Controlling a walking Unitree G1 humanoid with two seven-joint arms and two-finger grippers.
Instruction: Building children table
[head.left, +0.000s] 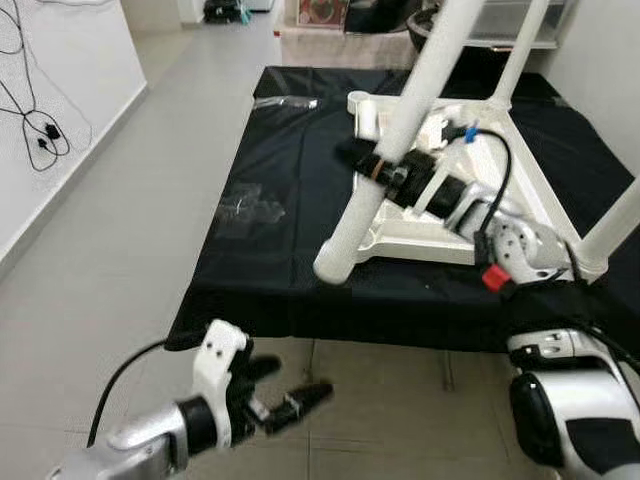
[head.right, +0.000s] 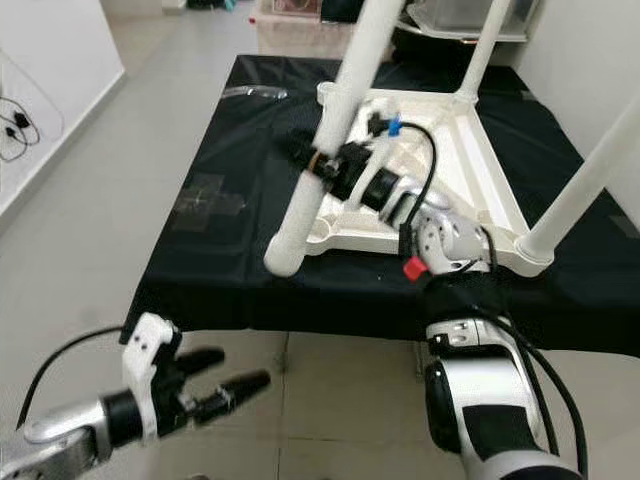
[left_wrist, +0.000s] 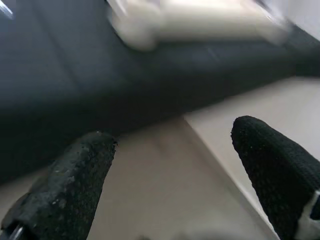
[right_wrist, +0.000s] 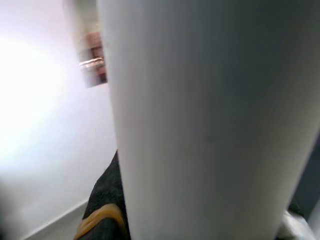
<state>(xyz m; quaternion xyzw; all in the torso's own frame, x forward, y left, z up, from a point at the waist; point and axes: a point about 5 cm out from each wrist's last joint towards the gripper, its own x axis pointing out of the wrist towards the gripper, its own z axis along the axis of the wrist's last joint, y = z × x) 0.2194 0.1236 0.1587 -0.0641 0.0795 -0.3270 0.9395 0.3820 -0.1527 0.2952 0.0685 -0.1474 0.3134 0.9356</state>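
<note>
Grey floor tiles (head.left: 120, 260) run beside a low platform covered with a black cloth (head.left: 290, 250), and a white wall (head.left: 50, 110) with hanging cables (head.left: 35, 125) stands on the robot's left. On the cloth lies the white table top (head.right: 480, 190), turned upside down. Two legs already stand up from it: one at the far corner (head.right: 490, 50) and one at the near right corner (head.right: 590, 170).

The right gripper (head.left: 365, 160) reaches over the near left part of the top and is closed around a loose white leg (head.left: 400, 130). This leg is tilted, with its lower end hanging just over the near edge of the cloth, and it does not sit in a socket. In the right wrist view the leg (right_wrist: 210, 120) is very close to the camera.

The left gripper (head.left: 285, 395) hovers at about the height of the platform's top, in front of its near edge, its fingers (left_wrist: 75, 185) spread wide with nothing between them.

A clear plastic bag (head.left: 248, 205) lies on the cloth's left part.
</note>
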